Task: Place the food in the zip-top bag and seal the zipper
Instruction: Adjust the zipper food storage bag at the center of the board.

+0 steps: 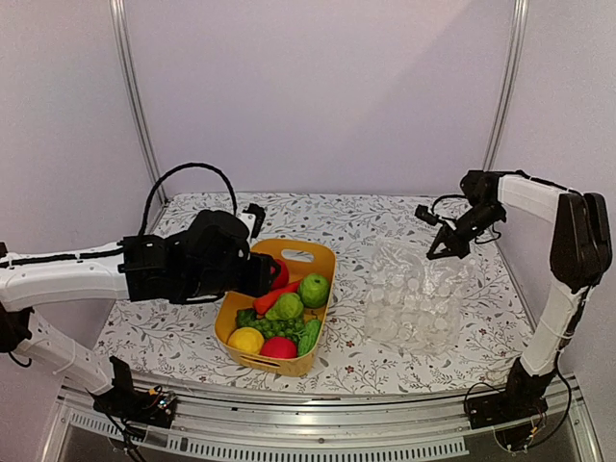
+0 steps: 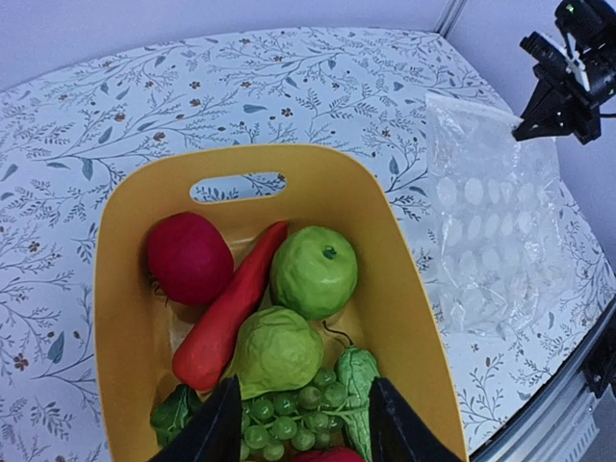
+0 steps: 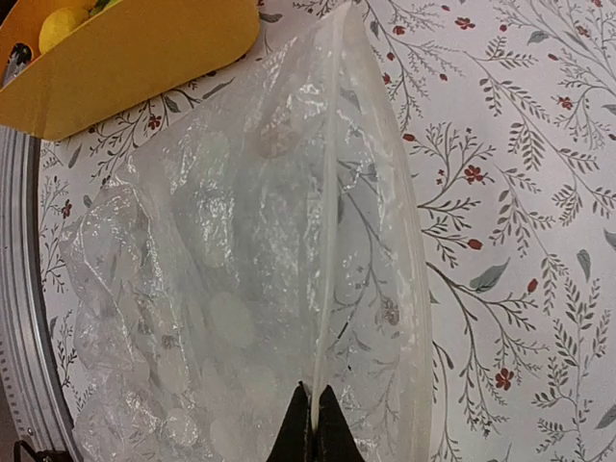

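Left pincer [image 2: 303,428] hangs over the near end of the yellow basket [image 2: 125,289], jaws part open, nothing between them; grapes [image 2: 284,404] lie right beneath. Right pincer [image 3: 313,428] sits well to the right of the basket, jaws pinched tight on the zipper [image 3: 327,241], the thin clear strip running straight into the tips.

All food visible is inside the basket:
- red round fruit [image 2: 188,258] at the far left by the handle slot
- red chili [image 2: 231,308] lying diagonally beside it
- green apple [image 2: 313,271] right of the chili
- leafy green [image 2: 277,351] just nearer than the apple
- yellow fruit [image 1: 245,339] and a second red fruit [image 1: 279,347] at the near end

The zip-top bag [image 1: 414,298] lies crumpled on the flowered surface [image 1: 385,217], just right of the basket, not touching it in the top view. The bag looks empty: only white dots and crinkles show through. Whether the mouth is parted cannot be told.

Progress, judged: barely begun. Bag edge is gripped and the left arm is poised for a first pick. No item is bagged, every piece is left to move, and sealing is not done.
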